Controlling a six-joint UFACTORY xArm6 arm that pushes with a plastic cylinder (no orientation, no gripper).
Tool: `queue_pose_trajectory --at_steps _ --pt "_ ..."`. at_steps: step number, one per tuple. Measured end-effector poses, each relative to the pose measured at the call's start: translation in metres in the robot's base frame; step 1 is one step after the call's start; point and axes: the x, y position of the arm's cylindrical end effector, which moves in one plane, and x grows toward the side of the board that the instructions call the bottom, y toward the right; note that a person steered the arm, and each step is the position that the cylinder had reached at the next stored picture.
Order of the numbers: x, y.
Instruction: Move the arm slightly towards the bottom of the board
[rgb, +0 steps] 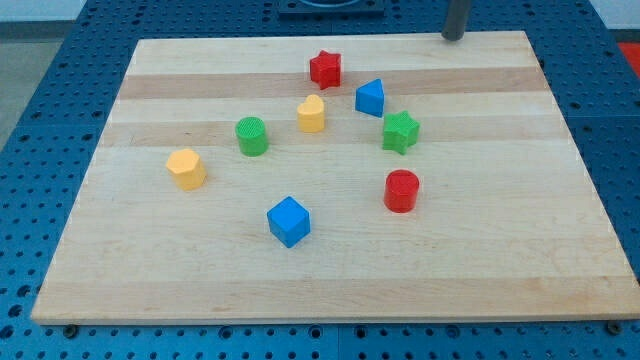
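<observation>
My tip (453, 37) is at the top edge of the wooden board (330, 280), right of centre, apart from every block. The nearest blocks are the blue triangular block (370, 98) and the red star (325, 69), both down and to the view's left of the tip. Below them lie the green star (400, 131), the yellow block (311, 114), the green cylinder (251, 136), the yellow hexagonal block (186, 168), the red cylinder (401, 190) and the blue cube (288, 221).
The board lies on a blue perforated table (50, 90). A dark object (330, 5) shows at the view's top edge, beyond the board.
</observation>
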Motion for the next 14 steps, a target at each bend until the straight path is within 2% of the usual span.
queue_pose_trajectory --at_steps 5,8,12,14 --pt "0.003 0.0" --pt "0.034 0.0" --pt "0.039 -0.012" --pt "0.071 0.0"
